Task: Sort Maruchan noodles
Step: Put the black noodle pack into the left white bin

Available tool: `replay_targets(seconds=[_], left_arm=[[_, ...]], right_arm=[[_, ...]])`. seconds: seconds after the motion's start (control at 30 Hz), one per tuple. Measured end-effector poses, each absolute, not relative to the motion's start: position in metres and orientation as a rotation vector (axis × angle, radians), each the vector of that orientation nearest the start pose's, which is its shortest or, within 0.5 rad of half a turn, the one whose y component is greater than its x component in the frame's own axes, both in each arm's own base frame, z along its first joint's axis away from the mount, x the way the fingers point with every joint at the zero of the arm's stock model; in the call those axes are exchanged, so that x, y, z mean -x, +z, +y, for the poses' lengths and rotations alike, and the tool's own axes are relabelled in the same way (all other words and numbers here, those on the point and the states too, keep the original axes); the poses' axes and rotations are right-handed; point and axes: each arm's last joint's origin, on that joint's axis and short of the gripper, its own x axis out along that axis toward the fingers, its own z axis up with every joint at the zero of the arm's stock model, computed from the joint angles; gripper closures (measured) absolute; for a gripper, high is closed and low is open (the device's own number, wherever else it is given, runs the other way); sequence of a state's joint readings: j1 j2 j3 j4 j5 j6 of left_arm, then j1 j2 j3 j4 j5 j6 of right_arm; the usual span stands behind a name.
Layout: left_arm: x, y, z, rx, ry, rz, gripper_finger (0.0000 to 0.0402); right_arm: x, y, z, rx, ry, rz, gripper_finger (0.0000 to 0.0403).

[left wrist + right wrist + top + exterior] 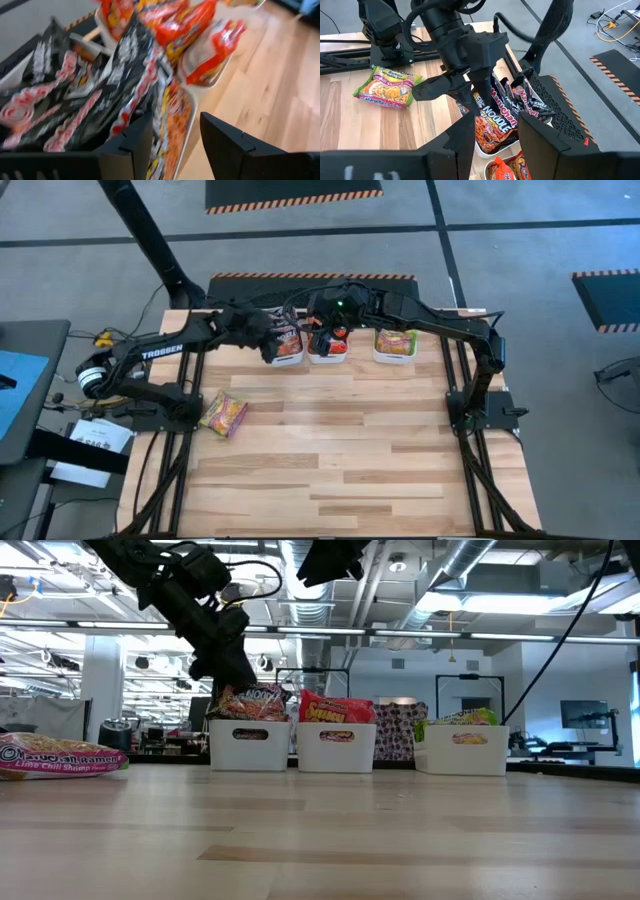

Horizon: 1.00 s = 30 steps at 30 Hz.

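Left gripper (470,75) is part-open and empty over the left bin (286,355); it is closing to grip a dark packet.

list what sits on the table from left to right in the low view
green noodle packet lying flat on the table → white bin of dark packets with the left gripper over it → white bin of red-orange packets → white bin of green packets

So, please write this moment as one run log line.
left tool: open, over dark-packet bin | right tool: above middle bin | green packet: unsorted on table
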State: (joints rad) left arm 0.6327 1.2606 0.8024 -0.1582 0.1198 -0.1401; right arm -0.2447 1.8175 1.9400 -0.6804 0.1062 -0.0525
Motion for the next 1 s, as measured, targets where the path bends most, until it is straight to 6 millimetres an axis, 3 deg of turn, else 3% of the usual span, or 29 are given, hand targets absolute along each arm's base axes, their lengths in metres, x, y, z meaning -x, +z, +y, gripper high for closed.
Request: replay_targets(seconds=[0.3, 0.6, 1.0], left_arm=[[-0.212, 0.231, 0.15, 0.415, 0.537, 0.577, 0.0281], [-0.211, 0.221, 0.149, 0.451, 0.546, 0.6, 0.0285], [-0.228, 0.184, 0.156, 0.521, 0.524, 0.717, 0.0285]], right_arm=[[-0.39, 0.398, -0.1, 0.011, -0.325, 0.569, 0.0232], [-0.39, 0.398, -0.1, 0.011, -0.325, 0.568, 0.0232], [-0.39, 0.398, -0.1, 0.011, -0.325, 0.569, 0.0232]])
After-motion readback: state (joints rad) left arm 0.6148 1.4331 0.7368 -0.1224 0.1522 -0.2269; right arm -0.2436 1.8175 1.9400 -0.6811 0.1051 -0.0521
